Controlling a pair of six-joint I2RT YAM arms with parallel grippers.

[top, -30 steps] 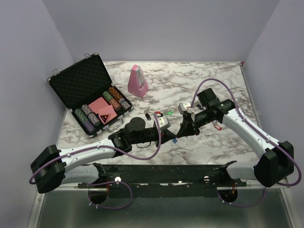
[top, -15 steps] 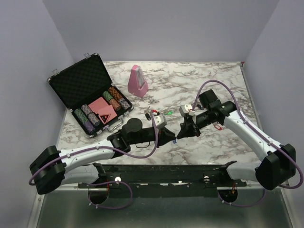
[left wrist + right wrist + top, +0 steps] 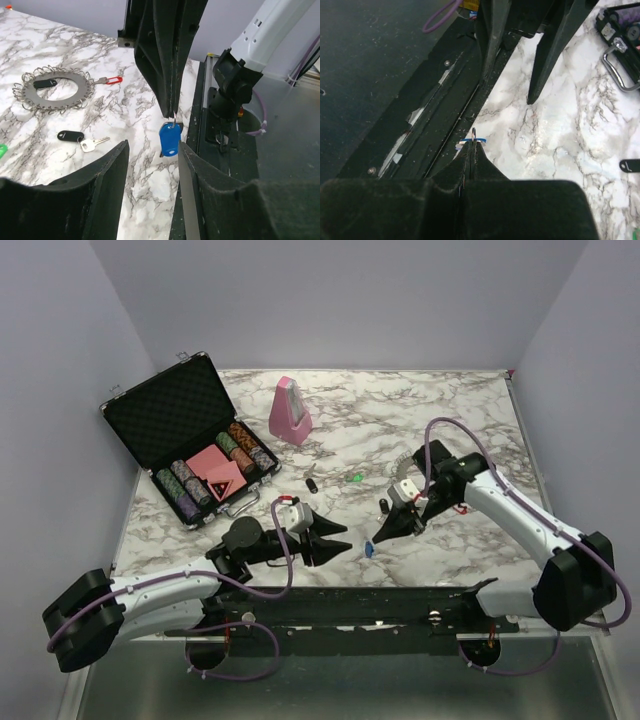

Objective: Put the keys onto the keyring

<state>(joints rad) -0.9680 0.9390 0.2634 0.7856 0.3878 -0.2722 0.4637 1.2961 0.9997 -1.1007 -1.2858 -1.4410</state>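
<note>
The blue-capped key (image 3: 170,139) hangs blade-up from the right tool (image 3: 171,114), whose jaws are closed flat on its silver blade, over the near edge of the desk (image 3: 135,107). The left tool (image 3: 152,146) stands partly open and holds nothing. The keyring (image 3: 52,97), a flat silvery ring with a wire-looped rim, lies well apart. A black-capped key (image 3: 45,83) rests on it and a red-capped key (image 3: 111,80) lies just beside its rim. The desk is white marble-patterned. The walls (image 3: 350,300) are plain lilac.
</note>
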